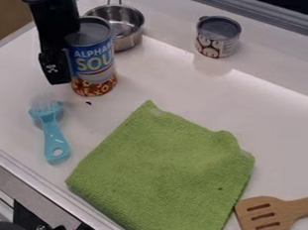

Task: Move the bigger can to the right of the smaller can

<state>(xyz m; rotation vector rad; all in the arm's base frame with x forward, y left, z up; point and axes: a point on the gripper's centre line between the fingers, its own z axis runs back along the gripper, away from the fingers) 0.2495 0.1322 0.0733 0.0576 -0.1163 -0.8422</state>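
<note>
And here stands the bigger can [94, 58], toward the left edge of the counter [162, 80], with the smaller can [217, 39] well apart from it, over by the back edge. So the move itself is not made: the bigger can is on the left of the smaller one, the wrong side for this task. What is left, by my reckoning, is nearly all of it: a sure hold, a lift, the carry past the smaller can and a set-down on its right.

The gripper [58, 69] is right there at the bigger can's left side, close in, hanging down over the left part of the counter. Is it spread, or pinching the can? Can't tell from here, so no grasp gets called. If it does have hold, then the pick-up is the part in hand; if not, that comes next.

Now the can itself: a tall cylinder, upright, with a dull grey top. The label runs blue above, with big yellow lettering, then a pale band, then red and orange with yellow letters around the foot. Just behind it, toward the back edge, sits a small steel pan [128, 28], partly covered by the can in this view
</note>
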